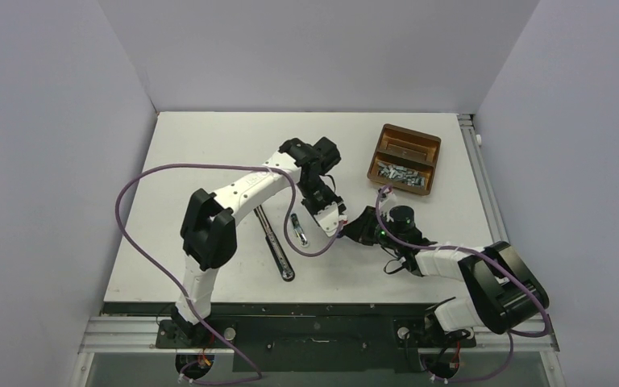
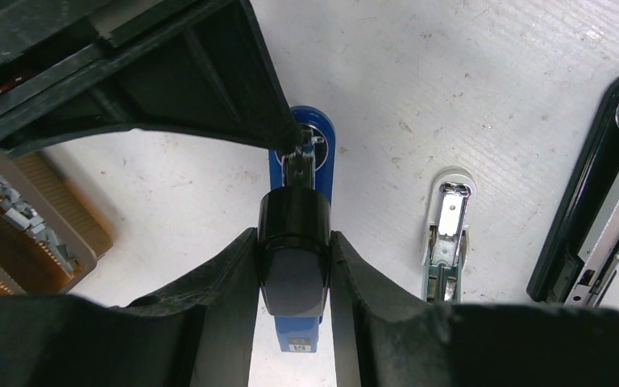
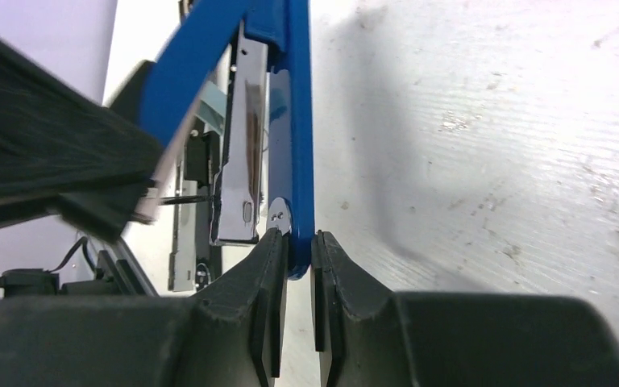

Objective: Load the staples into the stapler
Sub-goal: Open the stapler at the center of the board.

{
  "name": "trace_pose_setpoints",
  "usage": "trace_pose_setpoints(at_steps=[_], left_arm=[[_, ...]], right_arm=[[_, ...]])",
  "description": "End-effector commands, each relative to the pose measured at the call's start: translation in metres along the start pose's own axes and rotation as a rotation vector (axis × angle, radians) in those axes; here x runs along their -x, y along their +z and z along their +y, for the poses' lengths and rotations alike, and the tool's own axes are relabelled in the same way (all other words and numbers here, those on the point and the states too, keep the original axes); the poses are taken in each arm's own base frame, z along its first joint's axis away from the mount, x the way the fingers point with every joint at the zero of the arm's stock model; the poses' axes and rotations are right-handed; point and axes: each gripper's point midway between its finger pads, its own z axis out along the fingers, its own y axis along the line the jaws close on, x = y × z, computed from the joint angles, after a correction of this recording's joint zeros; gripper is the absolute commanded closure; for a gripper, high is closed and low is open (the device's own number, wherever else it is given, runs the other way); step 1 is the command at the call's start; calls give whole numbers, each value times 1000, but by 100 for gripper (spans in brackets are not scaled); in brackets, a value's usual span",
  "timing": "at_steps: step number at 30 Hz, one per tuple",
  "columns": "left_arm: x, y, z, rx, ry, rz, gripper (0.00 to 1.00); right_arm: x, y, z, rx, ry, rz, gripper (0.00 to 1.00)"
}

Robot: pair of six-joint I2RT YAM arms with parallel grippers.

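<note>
Black long stapler (image 1: pixel 274 242) and small white stapler (image 1: pixel 299 230) lie toward the near edge. Your left gripper (image 2: pixel 294 242) is clamped on the black top of the blue stapler (image 2: pixel 326 161), midway between the side edges, and your right gripper (image 3: pixel 298 242) pinches its thin blue edge. The staples (image 1: pixel 399 172) sit in the brown tray (image 1: pixel 379 151) toward the far right corner, so freeing either gripper to fetch them could let the stapler tip or snap closed.

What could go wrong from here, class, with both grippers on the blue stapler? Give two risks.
1. The right gripper pinches only the thin edge of the blue stapler, so it may twist or slip.
2. The left gripper clamps its black top, while the silver staples lie in the brown tray; releasing either to fetch one might let it drop.
</note>
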Motion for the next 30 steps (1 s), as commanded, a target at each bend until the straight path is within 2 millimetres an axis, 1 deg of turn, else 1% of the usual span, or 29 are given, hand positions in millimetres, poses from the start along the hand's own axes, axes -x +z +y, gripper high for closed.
trace_pose_setpoints(at_steps=[1,6,10,14,18,21,26,30], left_arm=[[33,-49,29,189,75,-67,100],[13,-63,32,234,25,-48,100],[-11,-74,32,263,-12,-18,100],[-35,-82,28,267,-68,6,100],[-53,-87,24,276,-125,15,100],[-67,-87,19,263,-166,27,100],[-94,-89,19,265,-251,40,100],[-118,-91,18,259,-307,58,100]], right_arm=[[-1,-2,-18,-76,-30,-40,91],[-14,-10,-37,-161,-26,-17,92],[-25,-15,-43,-180,-26,16,91],[-36,-16,-48,-183,-24,59,92],[-47,-14,-55,-202,-20,112,91],[-49,-13,-57,-210,-13,120,91],[-47,-10,-55,-195,-4,124,91],[-50,-6,-53,-173,5,144,92]])
